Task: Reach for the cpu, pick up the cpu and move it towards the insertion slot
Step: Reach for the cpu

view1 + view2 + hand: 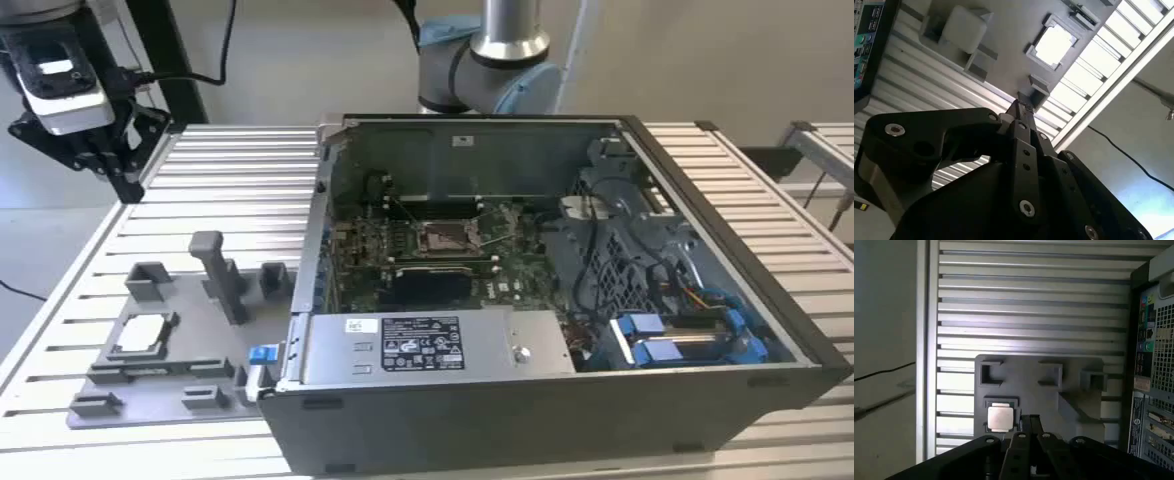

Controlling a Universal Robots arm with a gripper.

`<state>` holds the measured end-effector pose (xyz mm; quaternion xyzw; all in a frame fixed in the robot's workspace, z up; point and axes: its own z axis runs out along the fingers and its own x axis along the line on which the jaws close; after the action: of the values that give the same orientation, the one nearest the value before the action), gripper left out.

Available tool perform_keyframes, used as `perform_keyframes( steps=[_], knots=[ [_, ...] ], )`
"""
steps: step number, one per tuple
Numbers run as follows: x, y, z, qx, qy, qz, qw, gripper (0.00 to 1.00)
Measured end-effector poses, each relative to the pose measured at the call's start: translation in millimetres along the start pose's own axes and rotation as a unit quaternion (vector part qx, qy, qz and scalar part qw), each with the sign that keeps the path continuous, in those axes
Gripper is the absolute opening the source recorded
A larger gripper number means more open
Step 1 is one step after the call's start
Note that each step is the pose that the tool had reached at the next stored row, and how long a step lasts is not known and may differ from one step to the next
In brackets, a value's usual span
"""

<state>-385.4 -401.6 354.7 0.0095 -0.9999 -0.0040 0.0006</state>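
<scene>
The small, flat, square cpu (144, 335) (1000, 417) is silvery-white to pale beige. It lies on a matte grey plastic fixture plate (200, 352) at the exterior view's left. The ribbed aluminium table (227, 190) is silver, striped with darker grooves. The open metal computer case (534, 425) is dark grey. Inside it are a green circuit board (514, 268), the shiny-framed, brownish-dark insertion slot (445, 236) and bright blue plastic clips (661, 340). The gripper (1021, 107) is black.
</scene>
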Motion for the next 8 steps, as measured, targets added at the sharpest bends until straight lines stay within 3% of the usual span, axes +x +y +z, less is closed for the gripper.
perform_keyframes(
  steps=[8],
  knots=[
    [0.0,0.0,0.0,0.0002,0.0000,0.000,1.00000,0.00]
  ],
)
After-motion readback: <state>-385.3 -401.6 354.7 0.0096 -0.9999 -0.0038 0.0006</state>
